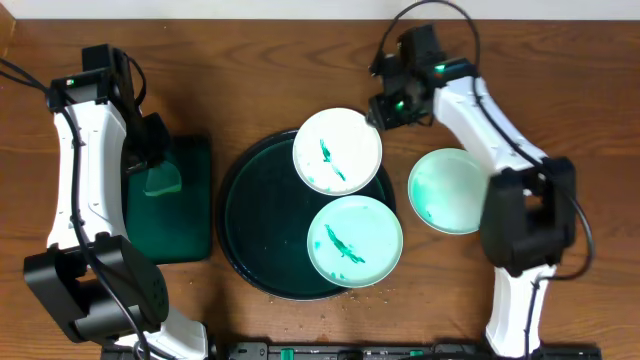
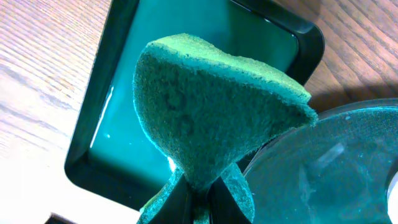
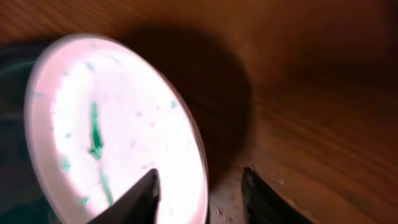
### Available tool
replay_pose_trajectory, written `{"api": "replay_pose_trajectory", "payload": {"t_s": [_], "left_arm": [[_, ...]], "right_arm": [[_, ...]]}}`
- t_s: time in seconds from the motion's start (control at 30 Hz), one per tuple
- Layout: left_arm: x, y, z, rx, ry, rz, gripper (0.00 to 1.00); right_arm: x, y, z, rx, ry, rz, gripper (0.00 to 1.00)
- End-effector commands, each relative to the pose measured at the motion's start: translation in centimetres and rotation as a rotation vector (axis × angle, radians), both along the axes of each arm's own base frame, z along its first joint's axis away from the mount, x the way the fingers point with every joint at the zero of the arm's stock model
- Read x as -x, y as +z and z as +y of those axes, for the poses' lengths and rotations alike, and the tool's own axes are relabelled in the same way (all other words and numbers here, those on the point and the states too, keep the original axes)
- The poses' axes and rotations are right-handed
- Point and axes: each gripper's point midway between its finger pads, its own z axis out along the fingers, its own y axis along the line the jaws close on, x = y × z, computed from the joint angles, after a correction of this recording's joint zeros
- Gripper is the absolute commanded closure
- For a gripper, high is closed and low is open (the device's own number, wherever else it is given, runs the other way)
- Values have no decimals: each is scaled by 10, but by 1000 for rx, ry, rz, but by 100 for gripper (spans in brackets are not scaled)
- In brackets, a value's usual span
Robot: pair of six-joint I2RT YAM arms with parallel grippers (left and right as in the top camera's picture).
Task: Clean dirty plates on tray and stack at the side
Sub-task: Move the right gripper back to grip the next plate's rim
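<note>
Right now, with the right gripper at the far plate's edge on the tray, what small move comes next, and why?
Probably close the right gripper on the rim of that plate: it stands open, one finger over the plate, one outside, rim between. The left gripper grips the sponge, ready to wipe.

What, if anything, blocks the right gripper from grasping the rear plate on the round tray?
Likely nothing, so yes. The right gripper is open at the right rim of the rear plate, one finger over it, the other over the tabletop. The left gripper, holding the sponge, is well away.
</note>
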Motion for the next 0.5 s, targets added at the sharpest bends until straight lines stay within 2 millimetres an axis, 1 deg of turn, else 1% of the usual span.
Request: {"api": "replay_pose_trajectory", "payload": {"t_s": [0.0,0.07,0.1,0.13,0.23,0.27,0.33,0.4,0.47], "left_arm": [[-4,10,1,-7,-17,-29,94],[-4,10,1,-7,-17,-29,93],[-4,10,1,-7,-16,-29,93],[-4,10,1,-7,-17,-29,93],[-4,10,1,-7,-16,-29,93],[-4,10,1,-7,-16,-29,93],[-4,10,1,-7,-17,-29,93],[-4,10,1,-7,-16,-29,93],[-4,10,1,-7,-17,-29,93]], "right_arm": [[-1,-21,10,26,36,16,67],[0,-31,9,47,26,33,71],[1,-36,9,53,27,43,75],[3,-37,9,54,29,48,80],[5,-38,11,56,30,56,97],[5,-37,12,54,26,55,99],[6,-32,16,47,21,51,99],[7,-23,23,36,10,45,99],[13,-7,34,3,8,49,99]]}}
